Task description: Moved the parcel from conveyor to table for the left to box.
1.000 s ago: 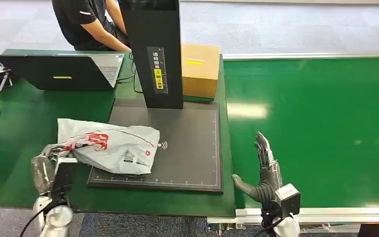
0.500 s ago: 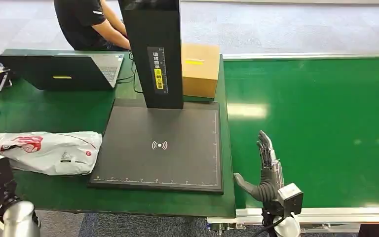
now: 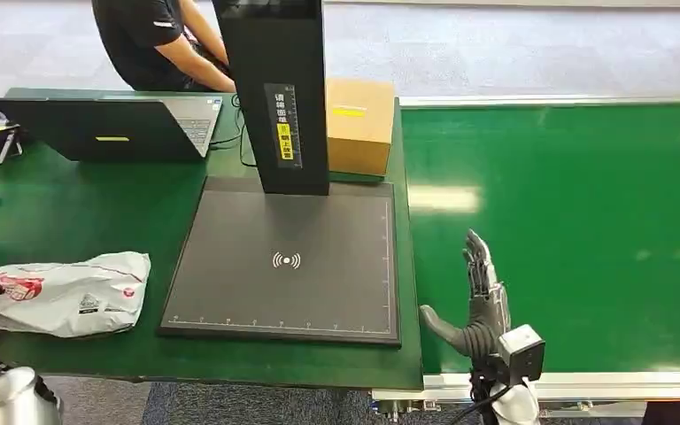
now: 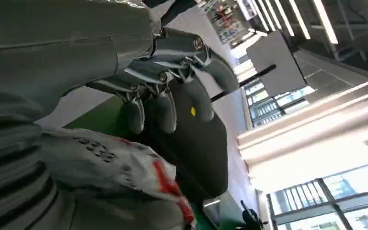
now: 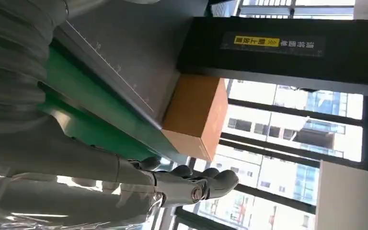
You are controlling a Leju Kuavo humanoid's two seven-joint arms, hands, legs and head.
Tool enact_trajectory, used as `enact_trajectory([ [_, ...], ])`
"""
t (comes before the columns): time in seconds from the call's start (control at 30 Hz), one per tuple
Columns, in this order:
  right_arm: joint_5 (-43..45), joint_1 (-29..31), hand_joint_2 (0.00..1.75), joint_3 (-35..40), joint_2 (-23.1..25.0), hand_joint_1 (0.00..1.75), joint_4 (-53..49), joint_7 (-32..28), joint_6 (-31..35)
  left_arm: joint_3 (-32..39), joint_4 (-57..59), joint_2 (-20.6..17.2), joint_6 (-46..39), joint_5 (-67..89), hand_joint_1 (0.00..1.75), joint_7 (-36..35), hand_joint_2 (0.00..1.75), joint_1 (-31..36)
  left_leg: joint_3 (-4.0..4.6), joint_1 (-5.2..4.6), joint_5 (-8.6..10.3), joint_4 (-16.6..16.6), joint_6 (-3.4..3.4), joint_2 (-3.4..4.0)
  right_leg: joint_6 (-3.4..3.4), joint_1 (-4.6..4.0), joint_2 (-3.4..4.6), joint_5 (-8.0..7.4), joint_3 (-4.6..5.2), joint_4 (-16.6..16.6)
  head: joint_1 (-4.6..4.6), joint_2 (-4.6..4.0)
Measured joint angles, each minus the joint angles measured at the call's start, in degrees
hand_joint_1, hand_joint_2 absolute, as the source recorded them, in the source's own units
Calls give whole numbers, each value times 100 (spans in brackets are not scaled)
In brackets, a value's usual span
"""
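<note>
At table's left edge, left hand is releasing the plastic mailer parcel; right hand is hovering spread, empty. Slick bag risks slipping off.

White plastic parcel lies on green desk, left of black scanner mat; brown cardboard box sits behind mat; green conveyor right.
</note>
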State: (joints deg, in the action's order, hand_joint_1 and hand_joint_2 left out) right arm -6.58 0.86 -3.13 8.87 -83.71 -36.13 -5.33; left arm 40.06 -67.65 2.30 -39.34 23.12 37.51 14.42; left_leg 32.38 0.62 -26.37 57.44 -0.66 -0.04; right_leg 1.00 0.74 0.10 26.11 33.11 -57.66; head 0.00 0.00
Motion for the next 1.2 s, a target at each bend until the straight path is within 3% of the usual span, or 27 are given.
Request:
enact_trajectory([
  [0.43, -11, 99, 175, 0, 0, 0, 2, 59, -31, -938, -959, 262, 90, -708, 0, 260, 175, -393, 0, 0, 0, 1, 0, -1, 0, 1, 0, 0, -1, 0, 0, 0],
  [0.67, -13, 120, 175, 0, -2, 0, 9, 59, -37, -1634, -1475, 450, 1786, -1591, 0, 103, 175, -632, 0, -1, 0, 1, 0, -1, 1, 1, 0, -1, -2, 1, 0, 0],
  [0.97, -17, 195, 175, 9, -2, 0, 118, 28, -85, -3114, -1510, 575, 2962, -1405, 0, 50, 175, -973, 1, -3, -2, 3, 2, -1, 1, 3, -1, -1, -1, 1, 0, 0],
  [1.2, -2, 255, 175, 61, -9, 0, 267, -42, -116, -4149, -1390, 577, 4352, -1936, 0, -210, 175, -1127, 1, -3, -2, 3, 2, -1, 1, 2, -1, -1, -1, 1, 0, 0],
])
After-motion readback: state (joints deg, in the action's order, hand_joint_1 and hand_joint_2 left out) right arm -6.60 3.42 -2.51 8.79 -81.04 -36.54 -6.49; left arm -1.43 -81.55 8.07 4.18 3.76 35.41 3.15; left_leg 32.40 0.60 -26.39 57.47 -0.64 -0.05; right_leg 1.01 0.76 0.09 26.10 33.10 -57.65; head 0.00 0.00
